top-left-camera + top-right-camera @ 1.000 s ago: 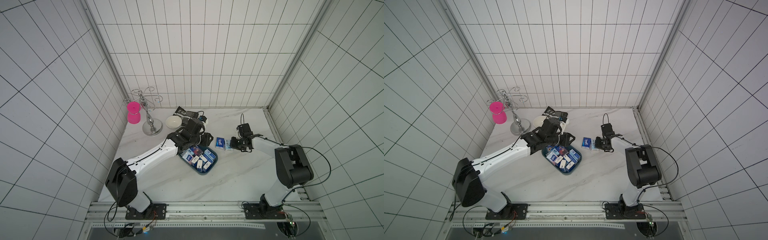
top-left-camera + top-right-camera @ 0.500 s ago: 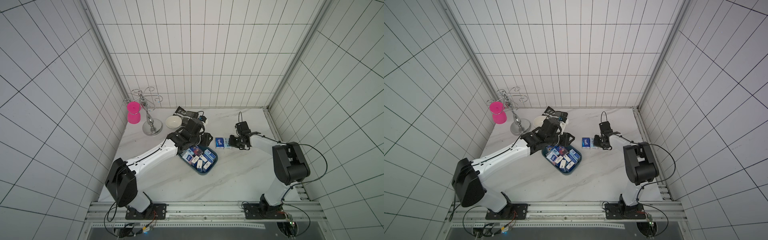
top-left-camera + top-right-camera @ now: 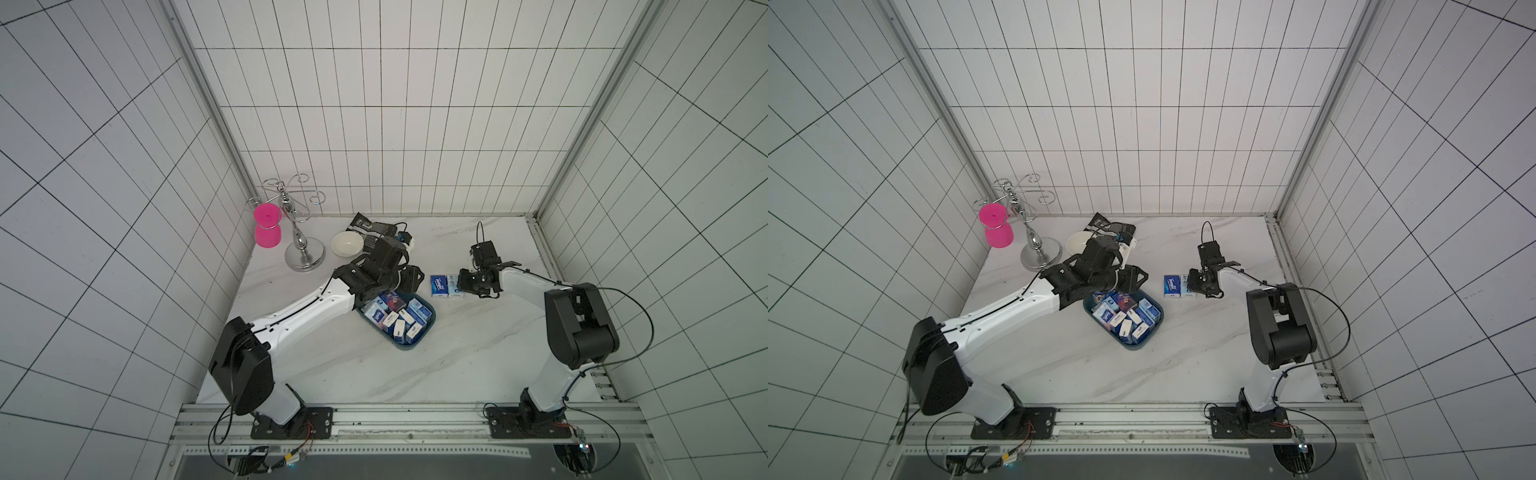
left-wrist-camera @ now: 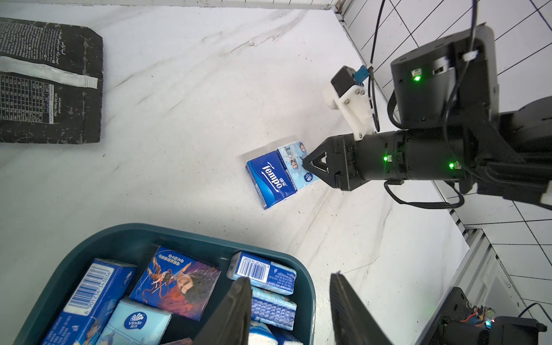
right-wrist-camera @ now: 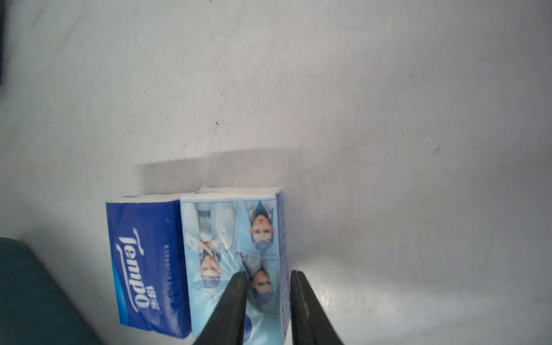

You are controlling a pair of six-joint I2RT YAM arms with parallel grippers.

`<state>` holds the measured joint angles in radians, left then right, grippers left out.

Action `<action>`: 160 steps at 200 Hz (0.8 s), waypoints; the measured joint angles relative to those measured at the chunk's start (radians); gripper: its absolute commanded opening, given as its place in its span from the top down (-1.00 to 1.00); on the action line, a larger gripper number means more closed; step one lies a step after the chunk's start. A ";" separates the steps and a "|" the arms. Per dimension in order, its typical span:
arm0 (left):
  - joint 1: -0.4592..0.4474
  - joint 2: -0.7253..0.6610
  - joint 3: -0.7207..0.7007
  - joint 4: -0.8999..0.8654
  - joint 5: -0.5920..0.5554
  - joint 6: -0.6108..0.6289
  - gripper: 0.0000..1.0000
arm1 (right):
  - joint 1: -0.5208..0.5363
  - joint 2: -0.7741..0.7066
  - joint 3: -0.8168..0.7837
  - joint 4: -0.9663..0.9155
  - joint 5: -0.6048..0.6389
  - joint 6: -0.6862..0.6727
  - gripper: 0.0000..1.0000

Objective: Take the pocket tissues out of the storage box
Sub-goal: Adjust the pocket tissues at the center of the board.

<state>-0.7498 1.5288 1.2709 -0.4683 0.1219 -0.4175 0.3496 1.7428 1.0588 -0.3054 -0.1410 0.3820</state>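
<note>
1. The right fingers stand narrowly apart at one end of a light blue packet. One is over its printed face and the other is at its side edge. I cannot tell whether they press it.
2. That packet lies flat on the tabletop, touching a dark blue packet. Both are outside the storage box and near it.
3. The step in hand looks like setting down the second packet. Next, those fingers need to part wider and lift straight off without dragging either packet.
4. The left fingers hover half spread and empty above the box's rim, well placed to pick next.
5. The box holds the rest of the pocket tissues, jumbled, some flat and some on edge, so most of the task remains.
6. The white bowl beyond shows nothing inside.
</note>
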 measured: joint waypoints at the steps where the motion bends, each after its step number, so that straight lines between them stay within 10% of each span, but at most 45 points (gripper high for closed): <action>1: 0.000 0.000 0.000 0.000 -0.001 0.000 0.08 | 0.000 -0.003 0.000 -0.003 0.000 -0.001 0.38; 75: 0.051 -0.006 0.000 -0.055 -0.187 -0.031 0.05 | 0.087 -0.251 0.001 -0.108 0.027 -0.055 0.12; 160: 0.226 -0.093 -0.125 -0.134 -0.307 -0.163 0.06 | 0.504 -0.338 -0.005 -0.157 0.014 -0.092 -0.06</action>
<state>-0.5236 1.4353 1.1458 -0.6025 -0.1852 -0.5804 0.8536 1.4048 1.0542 -0.4622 -0.1265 0.2905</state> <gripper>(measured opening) 0.471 0.524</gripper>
